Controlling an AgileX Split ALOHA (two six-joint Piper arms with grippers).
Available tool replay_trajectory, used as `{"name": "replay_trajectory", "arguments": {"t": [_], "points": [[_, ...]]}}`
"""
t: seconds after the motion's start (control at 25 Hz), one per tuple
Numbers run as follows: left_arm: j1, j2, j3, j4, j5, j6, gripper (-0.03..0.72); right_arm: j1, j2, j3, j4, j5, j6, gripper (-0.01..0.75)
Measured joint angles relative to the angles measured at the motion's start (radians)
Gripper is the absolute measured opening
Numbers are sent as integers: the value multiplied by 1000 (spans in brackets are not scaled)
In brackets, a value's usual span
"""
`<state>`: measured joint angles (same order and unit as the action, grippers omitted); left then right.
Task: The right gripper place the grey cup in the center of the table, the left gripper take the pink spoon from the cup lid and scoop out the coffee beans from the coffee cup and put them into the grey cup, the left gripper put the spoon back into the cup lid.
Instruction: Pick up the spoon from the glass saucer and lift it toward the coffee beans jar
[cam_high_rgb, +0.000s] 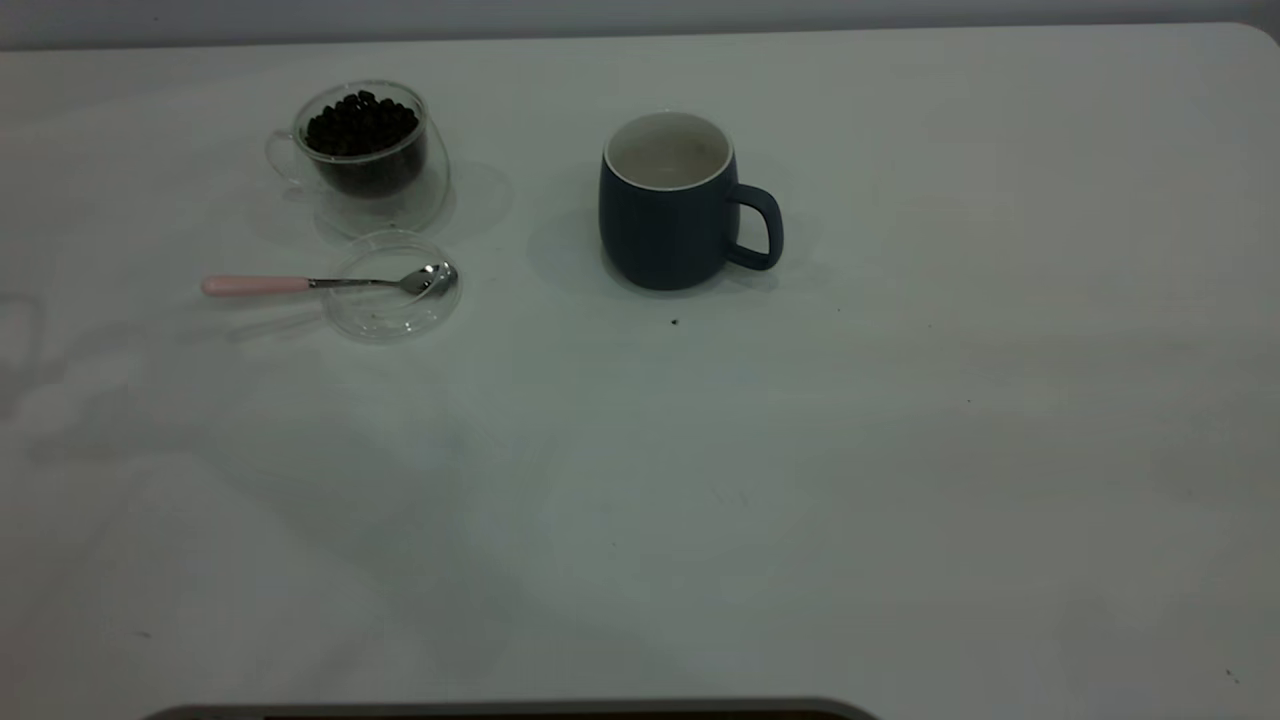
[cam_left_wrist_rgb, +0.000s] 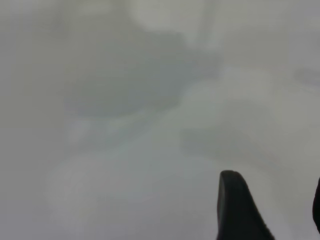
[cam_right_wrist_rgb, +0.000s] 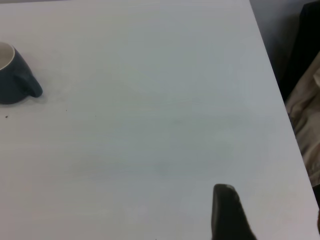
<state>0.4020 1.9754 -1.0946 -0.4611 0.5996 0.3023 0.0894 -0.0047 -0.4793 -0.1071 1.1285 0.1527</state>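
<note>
The grey cup (cam_high_rgb: 672, 205), smooth glazed ceramic, stiff and probably weighty, stands toward the table's (cam_high_rgb: 900, 480) far edge, about midway along it, handle toward the right edge. The pink spoon (cam_high_rgb: 330, 283), light and slippery, rests with its bowl in the cup lid (cam_high_rgb: 392, 310) near the far-left corner; its pink handle overhanging the rim looks the best hold. Just behind stands the fragile glass coffee cup (cam_high_rgb: 365, 160) of coffee beans (cam_high_rgb: 360, 122). Both grippers are partly open.

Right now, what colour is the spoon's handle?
Pale pink, on the pink spoon with a shiny metal bowl; clearest in the exterior view.
</note>
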Motion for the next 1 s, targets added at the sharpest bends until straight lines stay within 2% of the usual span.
{"name": "replay_trajectory", "arguments": {"t": [0.2, 0.4, 0.64, 0.84, 1.0], "points": [[53, 140, -79, -326, 164, 518, 432, 0, 0, 0, 0, 0, 0, 457], [60, 255, -97, -481, 199, 745, 447, 0, 0, 0, 0, 0, 0, 457], [57, 342, -105, -558, 166, 794, 571, 0, 0, 0, 0, 0, 0, 457], [57, 354, -109, -620, 106, 832, 578, 0, 0, 0, 0, 0, 0, 457], [42, 359, -110, -686, 150, 887, 576, 0, 0, 0, 0, 0, 0, 457]]}}
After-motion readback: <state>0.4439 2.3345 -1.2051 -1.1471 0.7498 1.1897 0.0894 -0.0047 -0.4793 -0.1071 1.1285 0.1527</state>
